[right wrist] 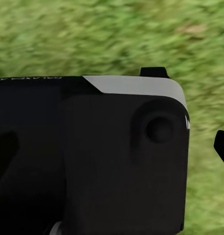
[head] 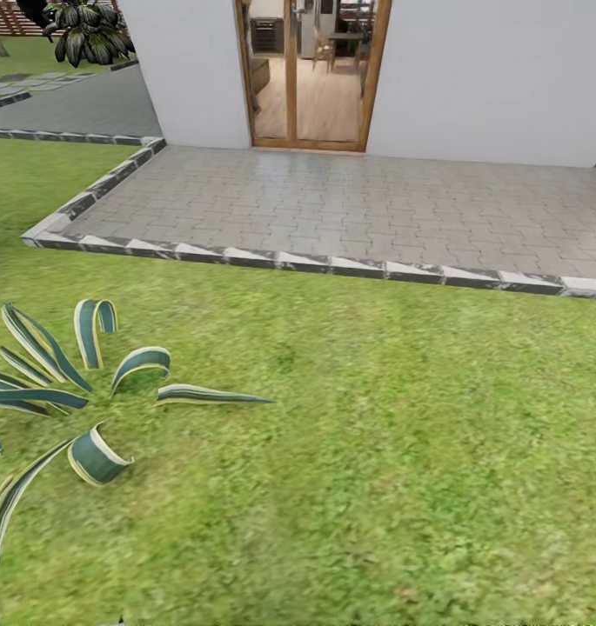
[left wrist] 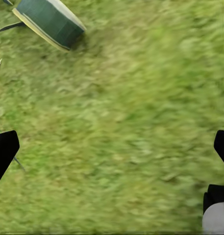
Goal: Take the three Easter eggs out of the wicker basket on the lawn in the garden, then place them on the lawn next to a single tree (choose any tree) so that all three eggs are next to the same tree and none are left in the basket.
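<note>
Grass fills the foreground: the lawn (head: pixel 376 452) runs up to a grey paved patio (head: pixel 350 209) with a pale stone kerb (head: pixel 332 263). Behind it, white house wall (head: pixel 498 69) and a wood-framed glass door (head: pixel 311 74) showing a wooden floor indoors. Striped-leaf plant (head: pixel 63 382) sits on the grass at the head view's left; dark leafy plant (head: pixel 87 30) near the far upper-left corner. Left wrist view: left gripper (left wrist: pixel 112 161) over bare grass, finger tips at opposite picture edges, jaws spread wide, holding nothing. One curled striped leaf (left wrist: pixel 50 22) nearby. Right wrist view: black robot housing (right wrist: pixel 92 156) blocks most of the frame; right gripper state can't tell.
</note>
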Robot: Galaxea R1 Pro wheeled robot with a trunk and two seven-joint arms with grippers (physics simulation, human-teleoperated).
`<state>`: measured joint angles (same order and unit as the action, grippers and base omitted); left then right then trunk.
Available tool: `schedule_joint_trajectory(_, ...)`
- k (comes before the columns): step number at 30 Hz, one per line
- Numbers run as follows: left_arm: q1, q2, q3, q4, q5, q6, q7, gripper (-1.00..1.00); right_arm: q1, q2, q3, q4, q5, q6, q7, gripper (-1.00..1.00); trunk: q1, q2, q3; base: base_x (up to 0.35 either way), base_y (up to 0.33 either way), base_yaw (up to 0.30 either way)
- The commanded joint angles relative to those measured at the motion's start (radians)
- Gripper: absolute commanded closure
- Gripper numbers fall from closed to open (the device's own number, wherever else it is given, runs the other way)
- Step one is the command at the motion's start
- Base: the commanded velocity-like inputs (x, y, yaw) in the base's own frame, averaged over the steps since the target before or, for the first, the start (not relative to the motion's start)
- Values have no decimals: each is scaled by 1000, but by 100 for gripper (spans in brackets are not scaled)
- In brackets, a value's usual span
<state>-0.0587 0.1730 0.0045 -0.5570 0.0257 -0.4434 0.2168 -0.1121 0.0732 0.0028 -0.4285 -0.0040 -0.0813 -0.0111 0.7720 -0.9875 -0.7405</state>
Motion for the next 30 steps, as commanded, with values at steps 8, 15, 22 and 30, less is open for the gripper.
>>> schedule_joint_trajectory(8,0,-2,-2,14,11,74,-13,-100,0,0,0,-2,-1,-4,-1,-100,0,0,-1,-12,19,0)
schedule_joint_trajectory(15,0,2,-2,14,12,85,-14,-100,-1,-1,-2,-3,-1,-5,-1,-100,0,0,-1,-1,59,0)
schedule_joint_trajectory(22,-1,3,0,15,17,105,-15,-100,-9,-1,-45,-69,-2,3,0,-100,0,0,-1,0,37,0)
schedule_joint_trajectory(30,-1,3,0,17,17,120,-15,-100,-15,8,-81,-162,-1,81,2,-100,0,0,-1,0,2,0)
